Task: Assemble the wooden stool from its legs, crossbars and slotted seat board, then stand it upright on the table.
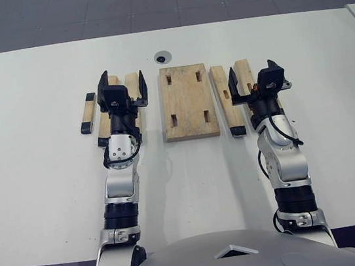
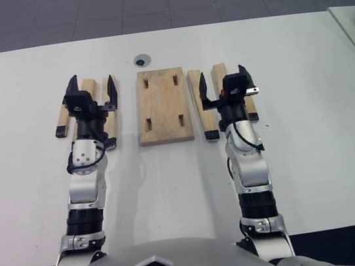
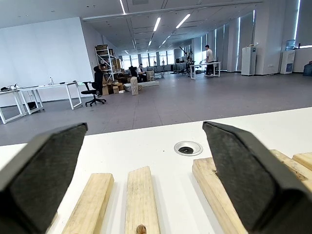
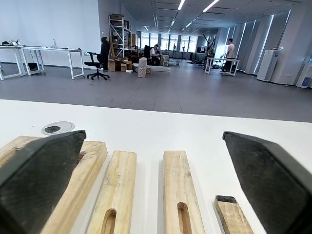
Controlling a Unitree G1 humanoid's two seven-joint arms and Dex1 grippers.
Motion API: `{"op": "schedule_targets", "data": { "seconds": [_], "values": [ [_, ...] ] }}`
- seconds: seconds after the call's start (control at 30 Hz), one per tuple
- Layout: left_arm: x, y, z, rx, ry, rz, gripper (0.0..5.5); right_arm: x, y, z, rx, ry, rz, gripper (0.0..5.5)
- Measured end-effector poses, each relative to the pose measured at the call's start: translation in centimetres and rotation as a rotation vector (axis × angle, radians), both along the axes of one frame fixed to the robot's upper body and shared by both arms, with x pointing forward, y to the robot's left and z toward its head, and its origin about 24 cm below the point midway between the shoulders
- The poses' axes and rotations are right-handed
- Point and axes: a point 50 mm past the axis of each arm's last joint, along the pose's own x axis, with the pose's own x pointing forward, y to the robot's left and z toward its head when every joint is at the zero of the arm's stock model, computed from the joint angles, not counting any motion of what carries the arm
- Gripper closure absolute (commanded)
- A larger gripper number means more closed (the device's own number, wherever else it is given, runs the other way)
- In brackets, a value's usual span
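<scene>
Straddling flat legs [image 1: 218, 77], left gripper [image 1: 123, 87] and right gripper [image 1: 254, 82] fingers [image 1: 103, 85] gape apart.

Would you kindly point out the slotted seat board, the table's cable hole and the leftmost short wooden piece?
slotted seat board [image 1: 188, 102]: left eye view, middle of its top face.
cable hole [image 1: 163, 57]: left eye view, its dark centre.
short wooden piece [image 1: 87, 112]: left eye view, mid-length.

white surface [image 1: 46, 184] bears the slotted seat board [image 1: 188, 102] flat at centre, wooden pieces [image 1: 87, 114] flanking it, cable port [image 1: 163, 57] behind

Seat board [image 1: 188, 102] flat on table [image 1: 40, 192]
</scene>
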Motion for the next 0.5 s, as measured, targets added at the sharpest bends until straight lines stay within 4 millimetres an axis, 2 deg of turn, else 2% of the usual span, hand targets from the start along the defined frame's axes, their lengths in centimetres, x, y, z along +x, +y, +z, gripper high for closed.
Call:
{"op": "schedule_targets", "data": {
  "seconds": [0.1,0.5],
  "values": [
    [0.02,0.05,-0.14,0.0,0.006,0.003,0.11,0.01,0.02,-0.01,0.0,0.0,0.001,0.1],
    [0.14,0.07,-0.05,-0.002,0.002,0.006,0.11,0.16,0.06,0.29,-0.003,-0.014,-0.001,0.1]
  ]
}}
